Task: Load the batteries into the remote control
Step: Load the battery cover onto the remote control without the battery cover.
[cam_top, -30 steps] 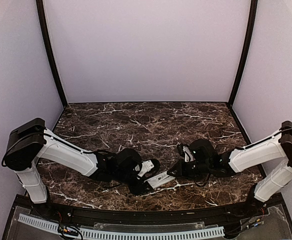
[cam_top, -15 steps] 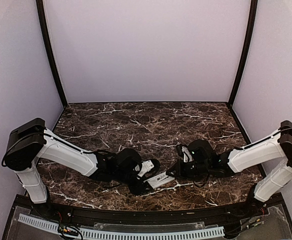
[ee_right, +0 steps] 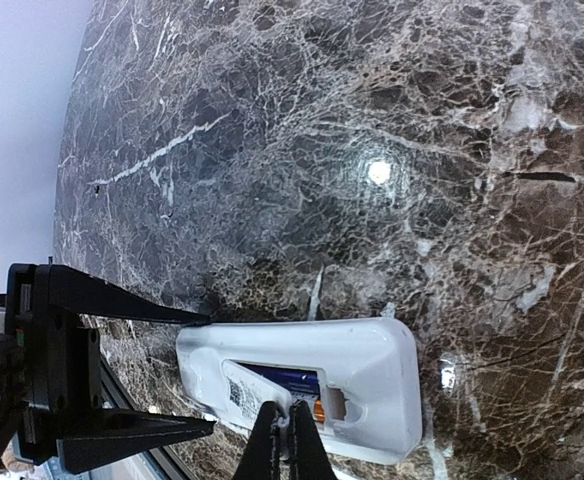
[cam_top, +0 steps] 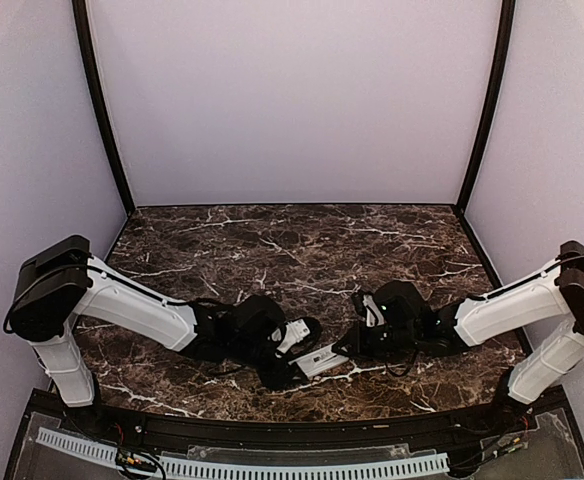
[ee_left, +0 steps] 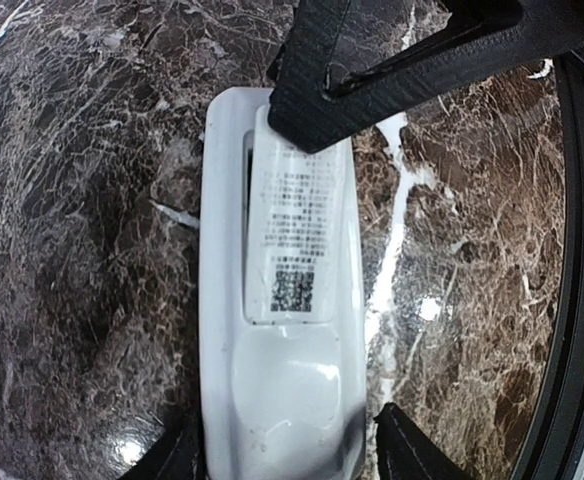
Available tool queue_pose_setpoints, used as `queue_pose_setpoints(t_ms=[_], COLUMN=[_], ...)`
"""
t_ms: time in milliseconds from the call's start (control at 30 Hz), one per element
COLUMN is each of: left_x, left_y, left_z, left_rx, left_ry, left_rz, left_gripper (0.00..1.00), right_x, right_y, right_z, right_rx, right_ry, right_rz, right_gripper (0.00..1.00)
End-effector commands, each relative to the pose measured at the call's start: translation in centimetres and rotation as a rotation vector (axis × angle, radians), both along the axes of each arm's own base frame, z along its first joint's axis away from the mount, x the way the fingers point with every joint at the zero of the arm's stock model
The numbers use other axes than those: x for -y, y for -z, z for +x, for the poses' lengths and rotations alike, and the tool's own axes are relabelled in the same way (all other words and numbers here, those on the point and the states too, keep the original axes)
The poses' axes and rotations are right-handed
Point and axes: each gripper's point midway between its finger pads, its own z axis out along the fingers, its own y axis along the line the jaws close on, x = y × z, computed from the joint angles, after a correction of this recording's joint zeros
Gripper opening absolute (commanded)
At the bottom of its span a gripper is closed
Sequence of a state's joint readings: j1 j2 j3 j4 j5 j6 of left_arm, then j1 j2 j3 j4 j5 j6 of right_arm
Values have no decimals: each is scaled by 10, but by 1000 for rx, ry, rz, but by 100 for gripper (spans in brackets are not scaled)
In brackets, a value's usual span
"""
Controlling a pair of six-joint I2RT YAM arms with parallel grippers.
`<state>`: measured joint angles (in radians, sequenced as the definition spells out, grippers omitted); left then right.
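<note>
The white remote control (cam_top: 322,361) lies back up on the marble table near the front edge. It also shows in the left wrist view (ee_left: 282,390) and the right wrist view (ee_right: 372,360). A dark blue battery (ee_right: 294,381) lies in its recess. A flat white cover piece (ee_left: 292,230) with a printed label lies tilted over the recess. My left gripper (cam_top: 290,368) is part open around the remote's end, one finger on each side (ee_left: 282,452). My right gripper (ee_right: 285,425) is shut on the cover's edge (ee_right: 240,392).
The dark marble table (cam_top: 302,250) stretches back to the lilac walls. A black rail (ee_left: 582,300) runs along the table's front edge, close to the remote. Both arms meet low over the table's front middle.
My right gripper has edged a little to the left over the remote. The left gripper and the remote have hardly moved.
</note>
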<state>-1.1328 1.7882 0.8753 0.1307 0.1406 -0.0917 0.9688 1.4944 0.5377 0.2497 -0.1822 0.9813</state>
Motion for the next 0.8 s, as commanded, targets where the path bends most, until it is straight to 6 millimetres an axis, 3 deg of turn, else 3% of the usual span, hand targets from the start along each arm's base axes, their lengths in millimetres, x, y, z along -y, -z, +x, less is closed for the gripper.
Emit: queue_pose_setpoints(t_ms=[0, 167, 300, 633, 767], left_x=[17, 38, 46, 45, 39], left_y=[-17, -30, -27, -5, 3], left_z=[2, 12, 15, 18, 13], left_rx=[27, 69, 72, 62, 36], left_ry=[39, 61, 65, 56, 66], left_rz=[-27, -62, -64, -16, 8], left_gripper=[58, 56, 48, 29, 27], right_x=[12, 12, 15, 16, 16], right_y=[24, 25, 26, 23, 23], right_z=[-16, -16, -17, -17, -16], right_rx=[-52, -52, -51, -41, -39], right_ry=[-20, -21, -18, -26, -27], right_rz=[-89, -99, -104, -115, -122], right_gripper=[0, 0, 0, 0, 0])
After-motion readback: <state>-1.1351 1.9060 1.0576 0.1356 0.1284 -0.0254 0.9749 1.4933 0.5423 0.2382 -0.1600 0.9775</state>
